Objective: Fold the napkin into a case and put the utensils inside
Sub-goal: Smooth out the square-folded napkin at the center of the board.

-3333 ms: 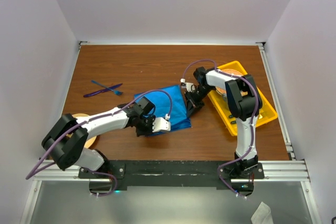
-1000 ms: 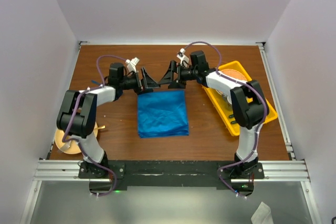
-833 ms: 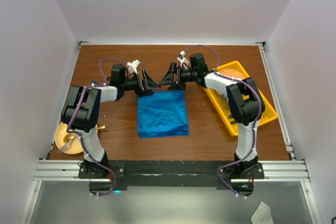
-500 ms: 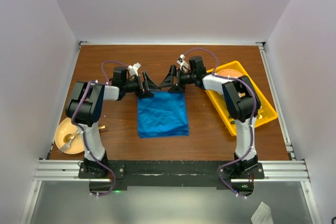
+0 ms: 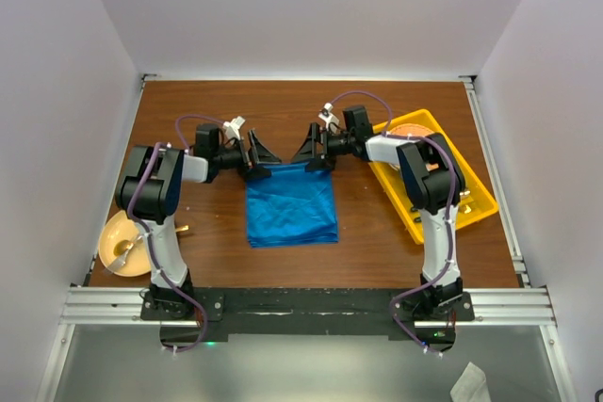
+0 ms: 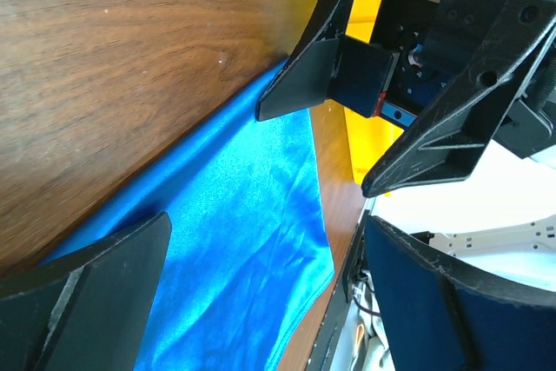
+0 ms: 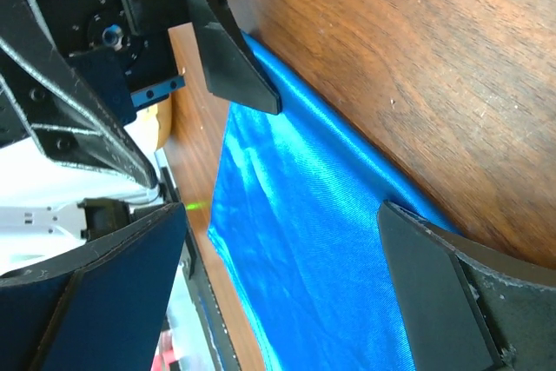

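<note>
Top view, napkin (image 5: pixel 290 204): blue, folded near-square, flat on the table; not yet a narrow case.
Top view, left gripper (image 5: pixel 265 163): jaws wide, holding nothing, at the napkin's far-left corner.
Top view, right gripper (image 5: pixel 311 155): jaws wide, empty, at the napkin's far-right corner, facing its partner.
Top view, utensils: some on the cream plate at the lower left.
Left wrist view, fingers (image 6: pixel 87 284): spread across the napkin's far edge; opposite gripper's tip at that hem.
Right wrist view, fingers (image 7: pixel 452 301): same straddle, mirrored.
Hazard, cloth: the shiny fabric may slip, or only the upper layer get pinched, skewing the fold.
Hazard, tools: the facing tips sit near each other above the napkin's far edge and could collide.
</note>
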Robot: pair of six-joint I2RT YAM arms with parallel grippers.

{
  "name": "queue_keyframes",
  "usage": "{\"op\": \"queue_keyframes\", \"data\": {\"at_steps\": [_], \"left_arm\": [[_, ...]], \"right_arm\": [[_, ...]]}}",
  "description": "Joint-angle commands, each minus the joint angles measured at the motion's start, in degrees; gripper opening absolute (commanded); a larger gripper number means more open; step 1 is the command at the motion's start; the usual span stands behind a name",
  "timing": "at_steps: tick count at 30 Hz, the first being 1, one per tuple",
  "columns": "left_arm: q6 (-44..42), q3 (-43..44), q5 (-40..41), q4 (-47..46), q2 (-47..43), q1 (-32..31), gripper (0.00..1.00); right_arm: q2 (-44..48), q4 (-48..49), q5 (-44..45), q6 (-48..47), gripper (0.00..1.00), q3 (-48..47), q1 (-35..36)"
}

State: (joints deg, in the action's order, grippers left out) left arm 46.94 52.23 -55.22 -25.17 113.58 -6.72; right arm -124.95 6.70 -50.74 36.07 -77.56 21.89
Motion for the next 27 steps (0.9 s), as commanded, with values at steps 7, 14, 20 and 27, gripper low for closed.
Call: {"op": "queue_keyframes", "data": {"at_steps": [7,14,20,27], "left_arm": [[-2.6,-2.0,2.6,2.4,0.6,1.4,1.0],[-3.3,-2.6,2.7,2.7,0.5,1.3,1.0],[-3.8,-3.1,2.8,3.0,0.3,1.3,1.0],[-4.8,-3.2,3.0,4.1,0.3,1.3,1.0]], "right_arm": [[7.9,-7.2,-5.2,-0.6,0.98,2.9,-1.5],[18.2,-0.4,-9.7,7.9,0.98,10.5,3.5],[14.9,3.9,-12.1,8.0,0.98,14.6,4.7],[8.8,4.6,-12.8,6.2,0.98,14.9,4.5]]}}
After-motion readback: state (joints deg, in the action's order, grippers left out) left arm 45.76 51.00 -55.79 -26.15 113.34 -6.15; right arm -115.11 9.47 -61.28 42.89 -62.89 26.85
